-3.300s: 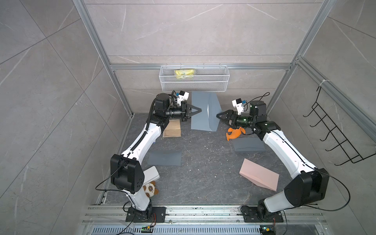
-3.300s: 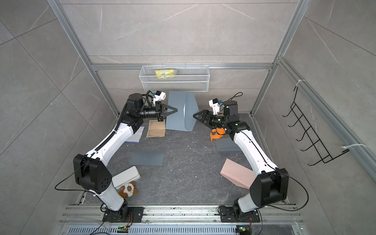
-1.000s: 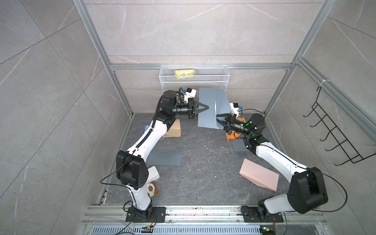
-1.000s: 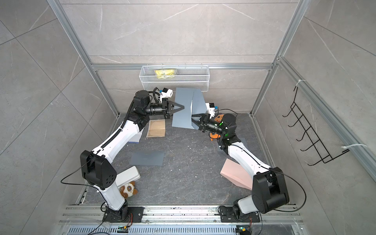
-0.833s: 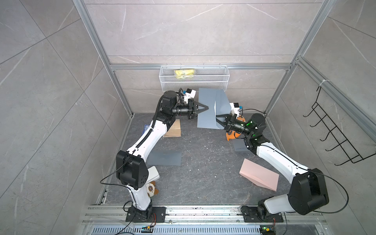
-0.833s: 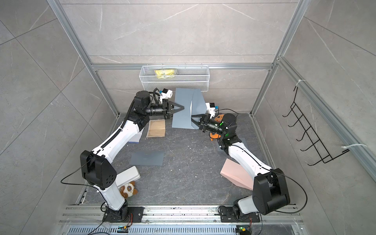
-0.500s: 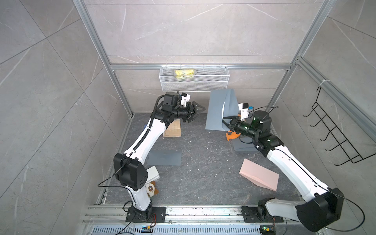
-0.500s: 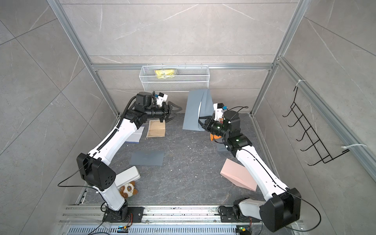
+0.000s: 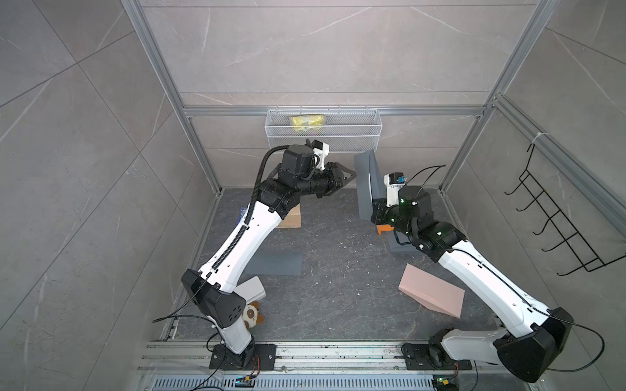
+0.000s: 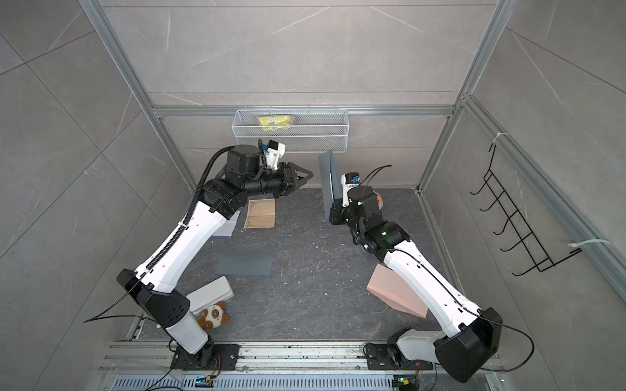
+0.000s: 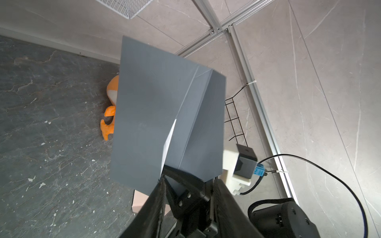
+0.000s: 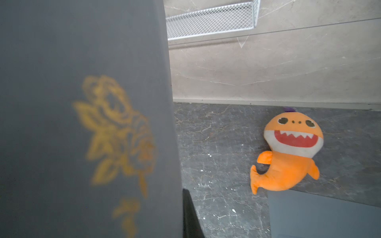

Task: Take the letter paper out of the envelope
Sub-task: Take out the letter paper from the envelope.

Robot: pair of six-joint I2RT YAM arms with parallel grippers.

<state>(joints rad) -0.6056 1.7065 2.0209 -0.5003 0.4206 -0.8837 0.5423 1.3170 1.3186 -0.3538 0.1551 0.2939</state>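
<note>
Floor lies open beneath upright envelope, seemingly edge-pinched by right claw.

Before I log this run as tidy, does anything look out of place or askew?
White scraps litter the dark table. The grey envelope is held on edge in the right pincer, flap open, a white paper sliver poking out.

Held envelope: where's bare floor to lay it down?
Barest: the floor between the flat grey envelope and the pink envelope, forward to the rail. Crowded: back right around the shark toy, back left around the brown paper.
</note>
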